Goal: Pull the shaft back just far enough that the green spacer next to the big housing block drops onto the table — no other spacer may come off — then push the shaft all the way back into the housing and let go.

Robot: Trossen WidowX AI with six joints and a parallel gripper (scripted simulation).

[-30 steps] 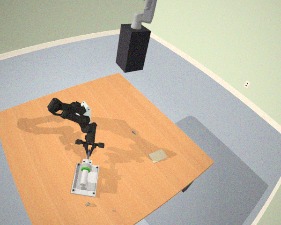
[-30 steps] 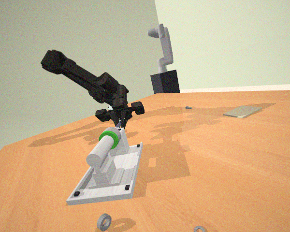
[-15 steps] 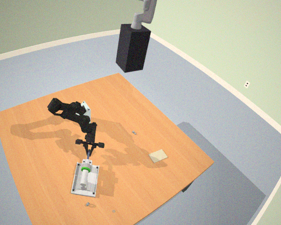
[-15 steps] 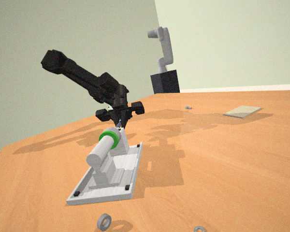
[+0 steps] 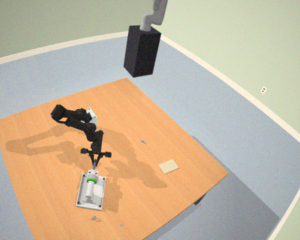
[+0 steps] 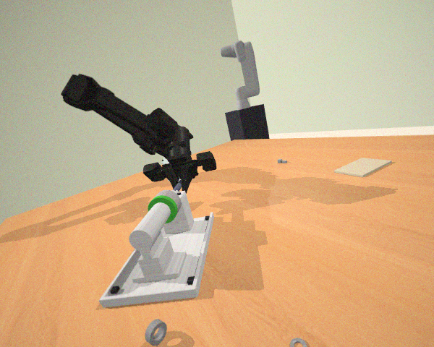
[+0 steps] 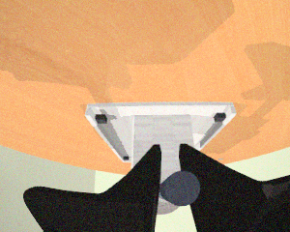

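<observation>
A dark blue-grey shaft (image 5: pixel 94 164) (image 6: pixel 177 185) (image 7: pixel 181 188) is held by my gripper (image 5: pixel 95 164) (image 6: pixel 181 187), shut on its outer end. The shaft runs into the upright end bracket (image 6: pixel 182 216) (image 7: pixel 161 130). The green spacer (image 5: pixel 91 178) (image 6: pixel 173 210) stands upright against the end of the white cylindrical housing (image 5: pixel 90 188) (image 6: pixel 150 225), off the table. A grey round part (image 6: pixel 169 194) sits between the green spacer and the bracket. How far the shaft reaches inside is hidden.
The white base tray (image 5: pixel 89 207) (image 6: pixel 150 299) (image 7: pixel 159 105) carries the housing and bracket. Beyond its front edge lie two grey rings, a thick one (image 5: pixel 93 217) (image 6: pixel 155 332) and a thin one (image 5: pixel 121 225) (image 6: pixel 299 343). A small grey part (image 5: pixel 143 141) (image 6: pixel 281 161) and a beige plate (image 5: pixel 168 166) (image 6: pixel 363 166) lie right.
</observation>
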